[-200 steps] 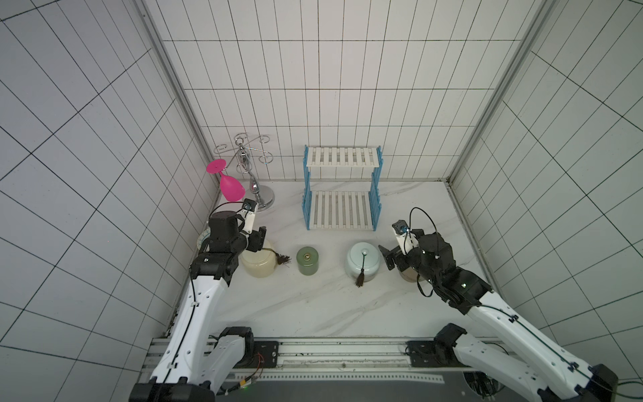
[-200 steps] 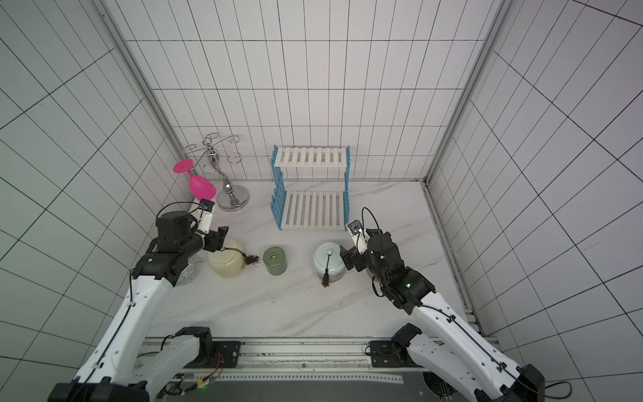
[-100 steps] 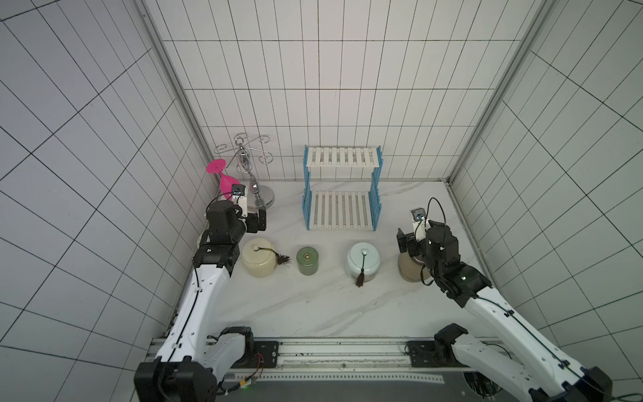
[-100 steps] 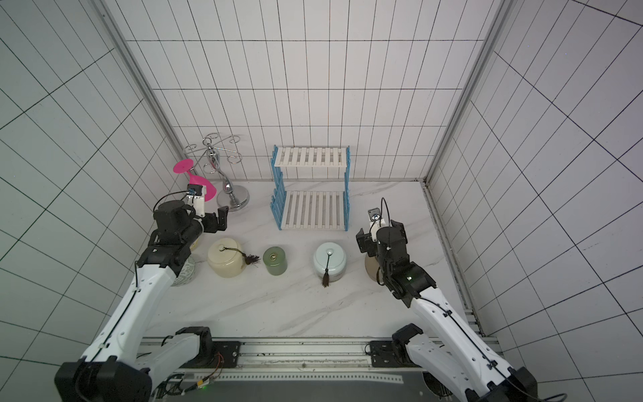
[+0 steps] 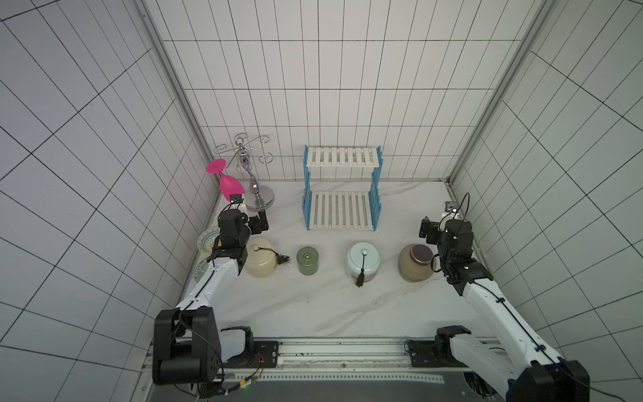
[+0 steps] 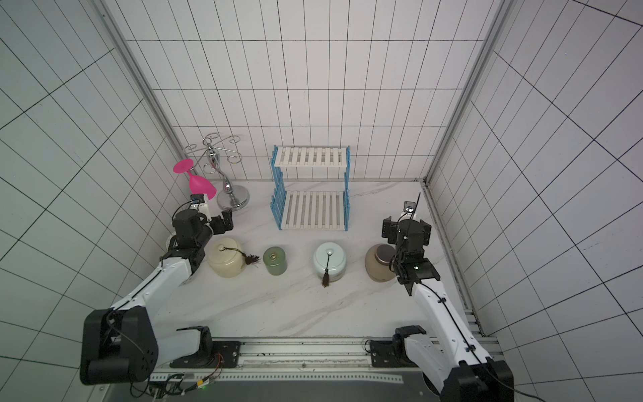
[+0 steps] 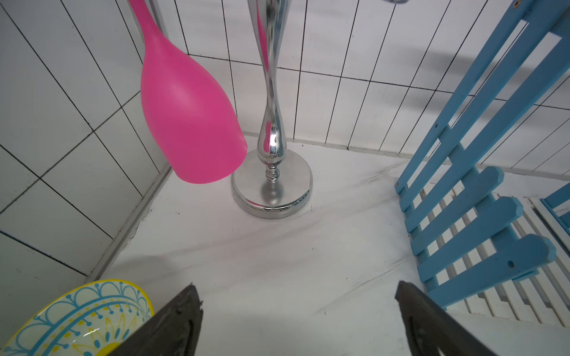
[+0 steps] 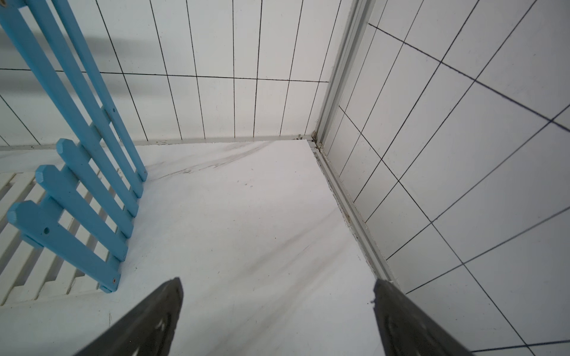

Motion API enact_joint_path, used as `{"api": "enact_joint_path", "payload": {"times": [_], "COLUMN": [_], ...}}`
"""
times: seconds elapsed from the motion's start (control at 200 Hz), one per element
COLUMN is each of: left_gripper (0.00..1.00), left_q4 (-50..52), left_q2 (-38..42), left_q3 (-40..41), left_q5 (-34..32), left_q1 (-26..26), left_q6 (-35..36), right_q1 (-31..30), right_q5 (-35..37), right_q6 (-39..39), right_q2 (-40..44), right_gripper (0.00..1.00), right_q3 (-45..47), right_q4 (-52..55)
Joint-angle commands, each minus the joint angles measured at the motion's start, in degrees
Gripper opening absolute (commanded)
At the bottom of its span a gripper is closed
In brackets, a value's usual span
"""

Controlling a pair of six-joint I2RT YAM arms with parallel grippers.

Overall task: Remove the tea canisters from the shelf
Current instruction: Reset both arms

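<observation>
both top views are looking down from high above the rail [image 5: 330,353], facing the back wall [image 5: 330,104] and taking in the whole tabletop [image 5: 313,306] from afar. the left wrist camera is hovering low and close, facing the chrome cup stand [image 7: 271,188]; the right one is facing the back right corner [image 8: 314,138]. both are sharing the shelf [image 7: 487,265].

The shelf [image 5: 342,210] stands at the desk's [image 5: 313,306] 12 o'clock; tea canisters [image 5: 362,264] line up at its 6, cup stand [image 5: 259,202] at its 10.

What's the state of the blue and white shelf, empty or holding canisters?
Empty. Both white slatted tiers of the shelf are bare; all four tea canisters stand on the table in front.
</observation>
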State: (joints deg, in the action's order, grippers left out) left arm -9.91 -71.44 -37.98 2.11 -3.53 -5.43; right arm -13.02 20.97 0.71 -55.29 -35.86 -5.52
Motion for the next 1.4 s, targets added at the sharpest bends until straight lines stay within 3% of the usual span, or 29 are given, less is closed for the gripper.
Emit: {"api": "enact_joint_path", "payload": {"times": [0.0,0.335,0.785,0.979,1.104,1.399], "left_gripper": [0.99,0.98,0.98,0.99,0.99,0.99], "left_q4": [-12.7,-23.64,-41.86,-43.59,-35.73,-35.29], "left_q2": [-1.19,-6.83,-15.01,-17.95,-17.84,-18.11], "left_q3": [4.31,10.73,17.66,17.02,13.17,12.71], "left_q5": [1.48,2.5,2.5,-1.13,-4.4,-4.11], "left_q1": [-0.16,-0.07,0.25,1.93,2.34,1.77], "left_q6": [-0.34,1.08,1.55,2.4,1.19,0.67], "right_q1": [1.06,4.43,7.42,8.37,8.62,8.71], "right_q5": [2.68,5.14,3.31,4.33,4.17,3.72], "right_q6": [1.22,0.13,2.02,2.61,2.98,3.69], "right_q2": [-0.65,-4.9,-8.82,-11.51,-13.72,-17.01], "right_gripper": [0.99,0.99,0.99,0.99,0.99,1.0], "right_q3": [4.2,11.09,13.88,14.76,14.92,16.08], "right_q4": [-10.22,-23.35,-28.26,-30.66,-31.69,-34.11]}}
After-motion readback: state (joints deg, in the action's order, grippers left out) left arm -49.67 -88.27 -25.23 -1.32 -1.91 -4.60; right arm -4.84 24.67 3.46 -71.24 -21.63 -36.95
